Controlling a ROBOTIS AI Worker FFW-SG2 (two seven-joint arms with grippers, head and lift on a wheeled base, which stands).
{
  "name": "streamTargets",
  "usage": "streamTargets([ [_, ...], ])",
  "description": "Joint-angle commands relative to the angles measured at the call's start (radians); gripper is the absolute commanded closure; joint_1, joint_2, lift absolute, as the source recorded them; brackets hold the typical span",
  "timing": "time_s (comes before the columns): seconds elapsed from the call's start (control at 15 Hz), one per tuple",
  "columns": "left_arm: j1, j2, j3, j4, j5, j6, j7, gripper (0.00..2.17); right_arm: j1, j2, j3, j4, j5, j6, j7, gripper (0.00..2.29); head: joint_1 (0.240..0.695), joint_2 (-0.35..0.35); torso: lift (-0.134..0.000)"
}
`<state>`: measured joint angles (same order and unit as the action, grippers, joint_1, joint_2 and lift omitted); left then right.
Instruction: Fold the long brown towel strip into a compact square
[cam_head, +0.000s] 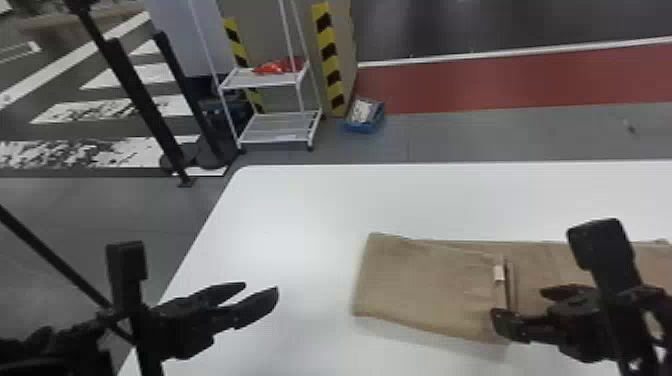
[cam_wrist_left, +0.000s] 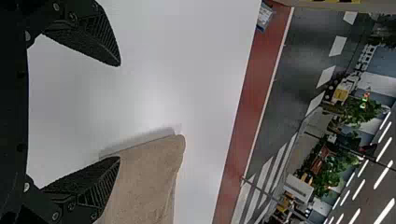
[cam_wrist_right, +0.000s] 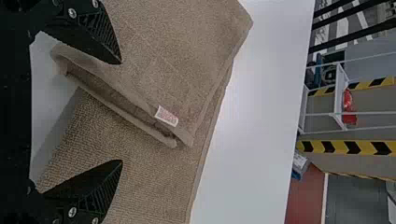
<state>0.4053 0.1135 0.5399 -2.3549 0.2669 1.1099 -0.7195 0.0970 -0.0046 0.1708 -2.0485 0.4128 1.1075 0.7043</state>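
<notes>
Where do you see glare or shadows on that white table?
Head view: a soft, bright glare patch on the left part of the white table; left wrist view: a thin grey shadow along one edge of the towel strip; right wrist view: a broader shadow beside the towel strip.

Readable lettering: none. Item, one: small white rectangular label (cam_head: 499, 273), faint reddish print, too fine to read; borne on the long brown towel strip (cam_head: 425, 290), at its folded-over layer's edge, four o'clock from the head view's centre.
</notes>
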Motion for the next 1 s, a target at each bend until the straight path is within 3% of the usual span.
streamTargets([
  [0.0,0.001,0.0,0.0,0.0,0.0,0.0,-0.001,0.19,-0.008,0.006,0.019,0.044,0.027,-0.016,-0.003,0.14,0.695,0.279,-0.125],
  [0.2,0.003,0.0,0.005,0.003,0.0,0.0,-0.001,0.19,-0.016,0.006,0.032,0.065,0.029,-0.065,-0.011,0.29,0.695,0.281,-0.125],
  [0.67,0.003,0.0,0.008,0.003,0.0,-0.006,-0.001,0.19,-0.02,0.006,0.041,0.073,0.032,-0.071,-0.017,0.29,0.695,0.298,-0.125],
  [0.93,0.004,0.0,0.012,0.002,0.0,-0.006,-0.003,0.19,-0.031,0.006,0.044,0.085,0.035,-0.083,-0.022,0.57,0.695,0.297,-0.125],
])
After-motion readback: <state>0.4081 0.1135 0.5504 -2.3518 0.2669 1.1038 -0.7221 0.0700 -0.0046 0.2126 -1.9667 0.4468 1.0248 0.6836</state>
